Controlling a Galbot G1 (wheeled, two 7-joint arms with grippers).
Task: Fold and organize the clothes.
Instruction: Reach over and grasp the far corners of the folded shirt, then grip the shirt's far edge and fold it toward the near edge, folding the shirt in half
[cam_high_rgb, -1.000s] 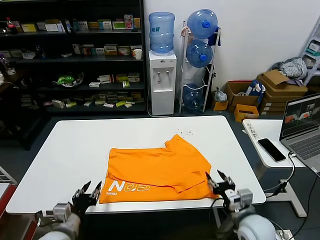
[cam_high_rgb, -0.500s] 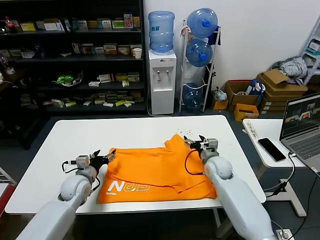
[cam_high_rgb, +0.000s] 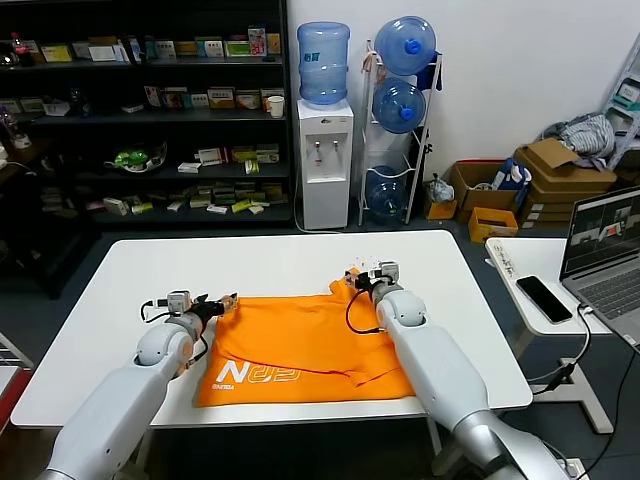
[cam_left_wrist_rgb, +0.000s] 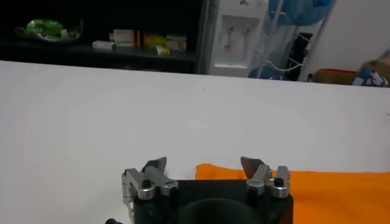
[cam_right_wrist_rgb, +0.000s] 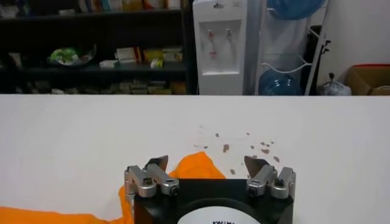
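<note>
Head view, orange T-shirt, white "N" lettering

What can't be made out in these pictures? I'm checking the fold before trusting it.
- T-shirt underside: head view, hidden by its own folded layers.
- White lettering: head view, partly covered by the fold above it.
- Left gripper and right gripper contact with the cloth: too small in head view; wrist views show both open above the edge.

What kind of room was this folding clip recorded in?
Probably an office or lab break area used for testing: a water dispenser with spare water bottles, dark shelves of small boxed goods, and a laptop on a side desk near the white table holding the orange T-shirt.
</note>
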